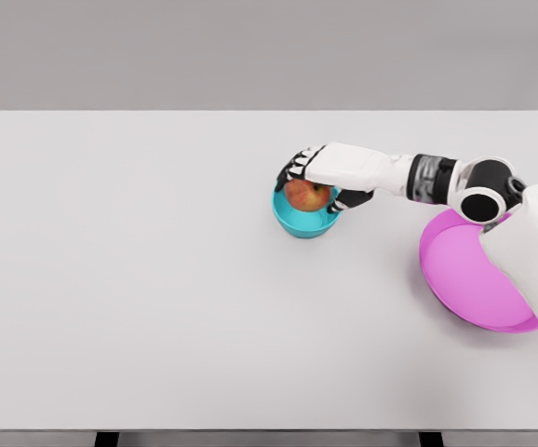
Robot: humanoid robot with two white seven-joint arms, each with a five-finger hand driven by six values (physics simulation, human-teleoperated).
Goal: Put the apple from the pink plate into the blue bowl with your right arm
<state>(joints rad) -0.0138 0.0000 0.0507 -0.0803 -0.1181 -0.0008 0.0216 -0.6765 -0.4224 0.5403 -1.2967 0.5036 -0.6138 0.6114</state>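
Fingers [294, 168] curled from above around the apple [307, 196], thumb on its right side, holding it just inside the bowl [299, 223]; not possible to tell whether the apple touches the bottom. Right hand [317, 179] directly over the bowl, wrist and white forearm stretched toward the right edge of the table [139, 279], passing over the far rim of the plate [460, 270]. Bowl right of the table's middle, nearer the far edge; plate near the right edge, apart from the bowl, partly hidden by the arm.
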